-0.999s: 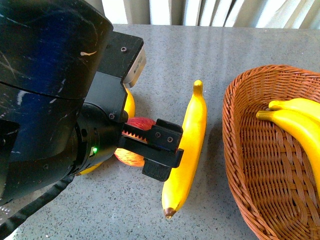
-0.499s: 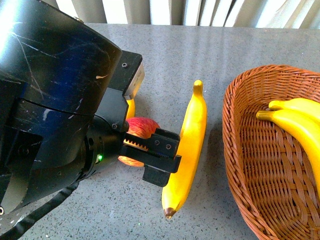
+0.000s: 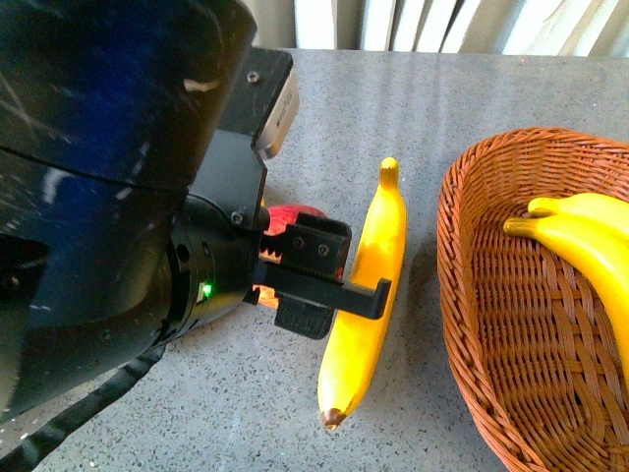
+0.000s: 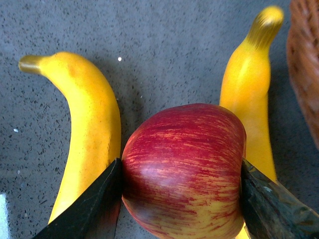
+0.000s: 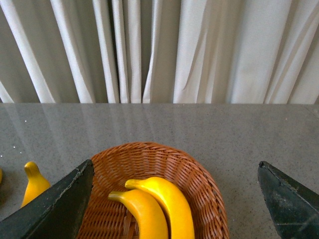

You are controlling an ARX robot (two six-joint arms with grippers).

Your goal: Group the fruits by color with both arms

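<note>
My left gripper (image 4: 182,168) is shut on a red apple (image 4: 184,169) streaked with yellow, one finger on each side, above the grey table. In the front view the apple (image 3: 292,213) only peeks out behind the left gripper (image 3: 300,254). Beneath it, one yellow banana (image 4: 89,129) lies on one side and another banana (image 4: 249,99) on the other. Only the long banana (image 3: 369,295) shows in the front view. My right gripper (image 5: 174,199) is open and holds nothing. It is held back from a wicker basket (image 5: 199,167) holding two bananas (image 5: 164,206).
The basket (image 3: 472,295) stands at the right of the table, close to the loose banana. My bulky left arm (image 3: 98,197) blocks the left half of the front view. White curtains (image 5: 159,50) hang behind the table's far edge.
The left arm has risen and shifted slightly right and away with the apple in its jaws. The banana beside the apple is now hidden behind the arm in the front view.
</note>
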